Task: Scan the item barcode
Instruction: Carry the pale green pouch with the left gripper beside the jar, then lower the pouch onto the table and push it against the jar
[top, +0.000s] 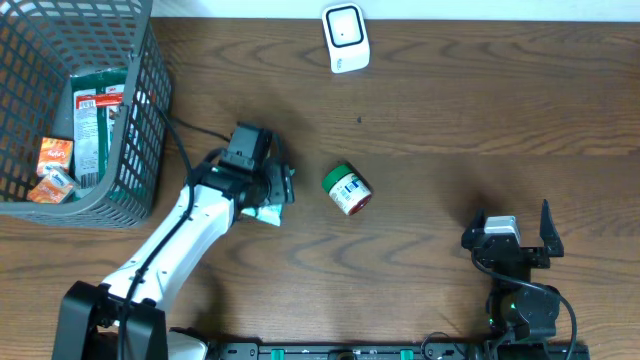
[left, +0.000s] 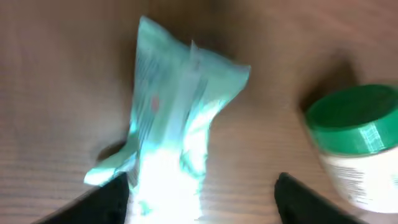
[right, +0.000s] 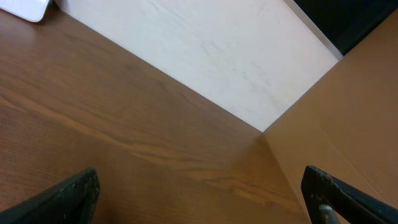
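A pale green and white packet (top: 266, 213) lies on the wooden table under my left gripper (top: 272, 192). In the left wrist view the packet (left: 180, 118) lies crumpled between the jaws, close against the left finger (left: 112, 202), with a wide gap to the right finger (left: 301, 199). My left gripper (left: 202, 202) is open and not clamped on the packet. A white barcode scanner (top: 346, 38) stands at the table's far edge. My right gripper (top: 510, 225) rests near the front right, open (right: 202, 199) and with nothing in it.
A jar with a green lid (top: 346, 190) lies on its side just right of the packet, and shows as the jar (left: 360, 143) in the left wrist view. A grey mesh basket (top: 140, 120) with several packaged goods stands at the far left.
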